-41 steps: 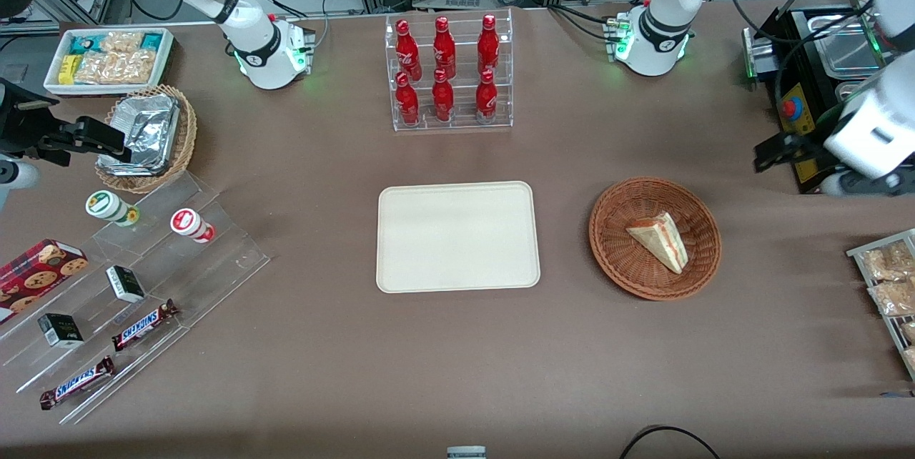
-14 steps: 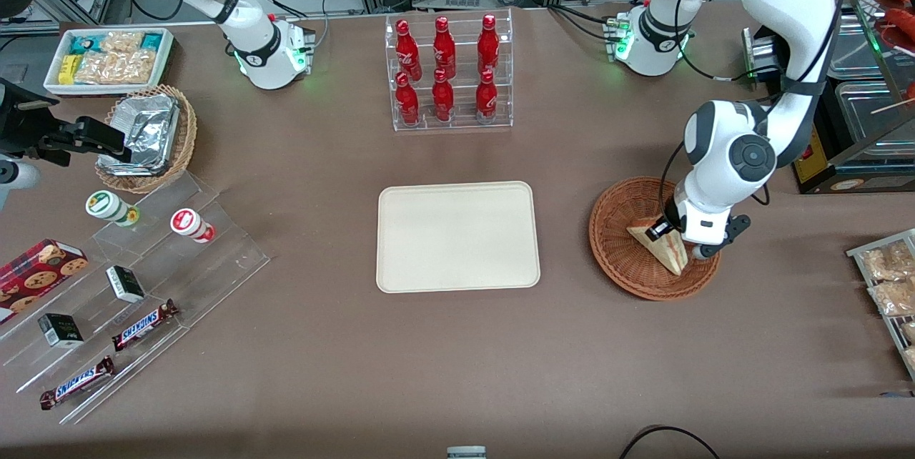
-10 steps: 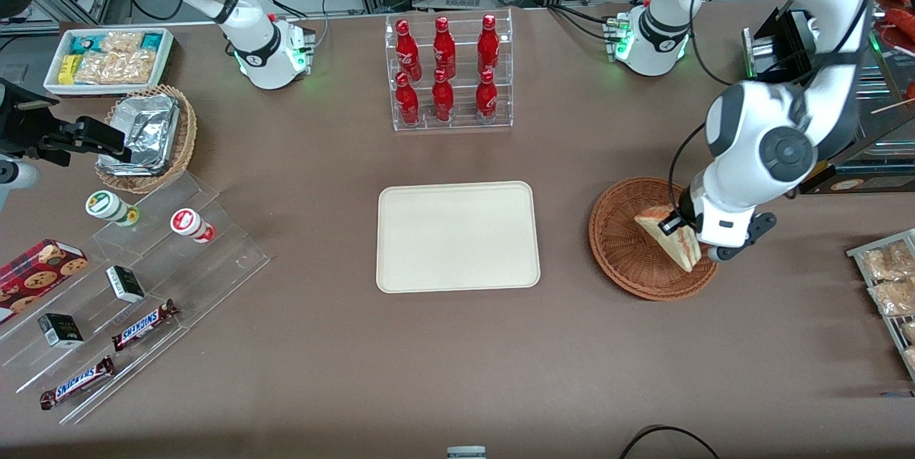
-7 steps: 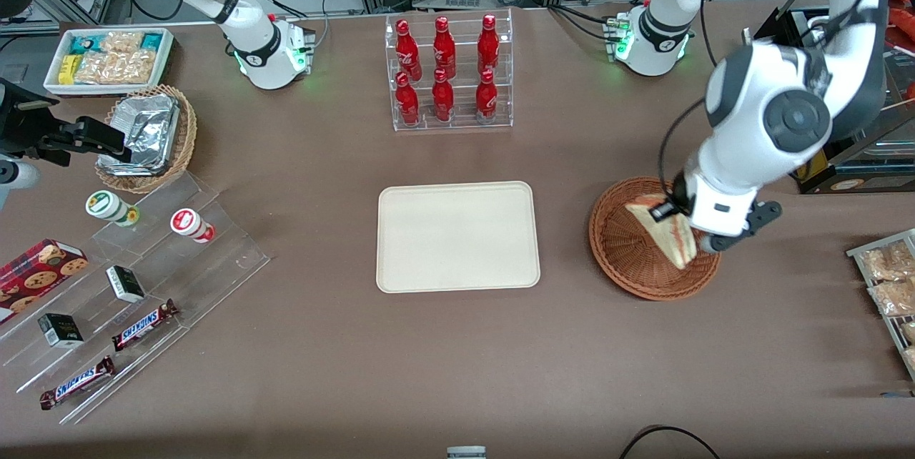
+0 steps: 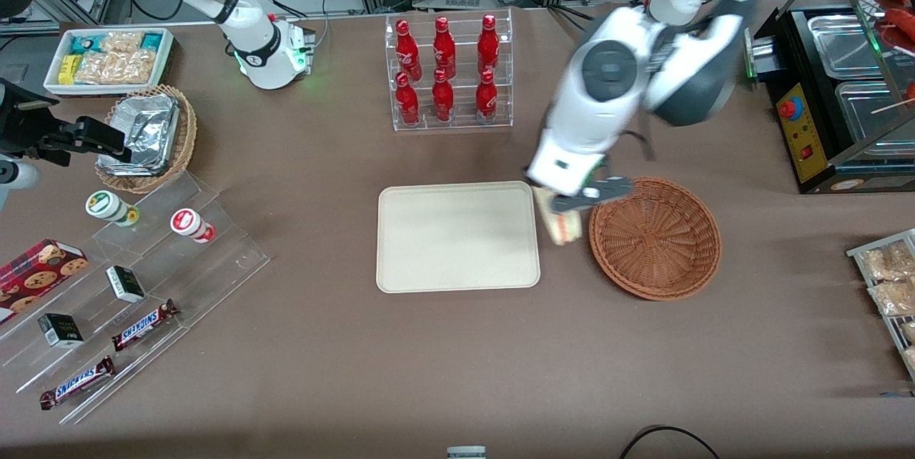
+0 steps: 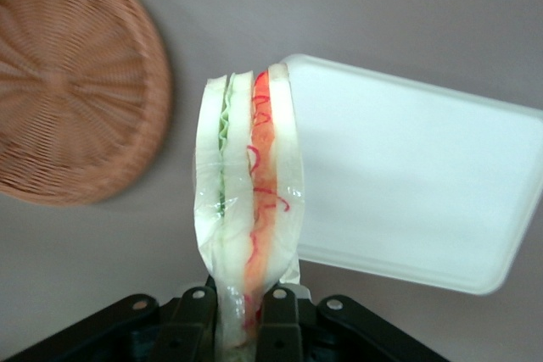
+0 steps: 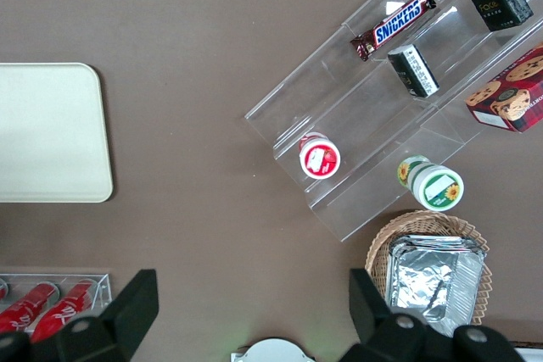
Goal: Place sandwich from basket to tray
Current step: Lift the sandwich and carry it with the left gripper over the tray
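Table (image 5: pixel 443 359): brown surface carrying everything; my arm reaches over its middle from the working arm's end.
Tray (image 5: pixel 457 236): cream rectangle, flat on the table at its centre, nothing on it; also seen from my wrist (image 6: pixel 407 184).
Basket (image 5: pixel 655 237): reddish-brown wicker bowl beside the tray, toward my end of the table, with no sandwich in it; seen from my wrist (image 6: pixel 68 82).
My gripper (image 5: pixel 565 212): raised over the strip of table between the tray's edge and the basket's rim; the fingers (image 6: pixel 193 320) are pressed onto the sandwich from both sides.
Sandwich (image 6: pixel 248 201): pinched in my gripper, clear of the table, hanging between basket and tray, its red-orange and green filling edge facing my wrist camera; from the front (image 5: pixel 565 230) only its tip shows, just beside the tray's edge.
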`<state>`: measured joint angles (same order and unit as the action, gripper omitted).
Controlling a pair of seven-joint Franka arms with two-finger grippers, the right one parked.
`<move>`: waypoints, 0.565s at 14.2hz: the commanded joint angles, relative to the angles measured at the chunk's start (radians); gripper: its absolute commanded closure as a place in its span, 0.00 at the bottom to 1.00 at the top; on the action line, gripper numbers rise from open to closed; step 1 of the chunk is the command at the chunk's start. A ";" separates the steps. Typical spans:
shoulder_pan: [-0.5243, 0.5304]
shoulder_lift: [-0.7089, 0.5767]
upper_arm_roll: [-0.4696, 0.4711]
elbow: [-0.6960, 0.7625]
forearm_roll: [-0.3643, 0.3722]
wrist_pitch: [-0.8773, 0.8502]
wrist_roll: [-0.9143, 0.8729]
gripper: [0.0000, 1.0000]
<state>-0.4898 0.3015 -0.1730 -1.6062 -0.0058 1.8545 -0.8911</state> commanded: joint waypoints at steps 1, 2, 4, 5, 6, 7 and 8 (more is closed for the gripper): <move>-0.099 0.189 0.013 0.201 0.007 -0.015 -0.045 1.00; -0.128 0.227 0.015 0.221 0.009 0.004 -0.045 1.00; -0.157 0.278 0.015 0.227 0.009 0.093 -0.036 1.00; -0.164 0.306 0.015 0.233 0.010 0.124 -0.031 1.00; -0.182 0.329 0.015 0.233 0.023 0.144 -0.023 1.00; -0.190 0.352 0.015 0.233 0.048 0.156 -0.020 1.00; -0.197 0.372 0.015 0.233 0.061 0.173 -0.019 1.00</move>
<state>-0.6614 0.6288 -0.1712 -1.4172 0.0226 2.0185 -0.9177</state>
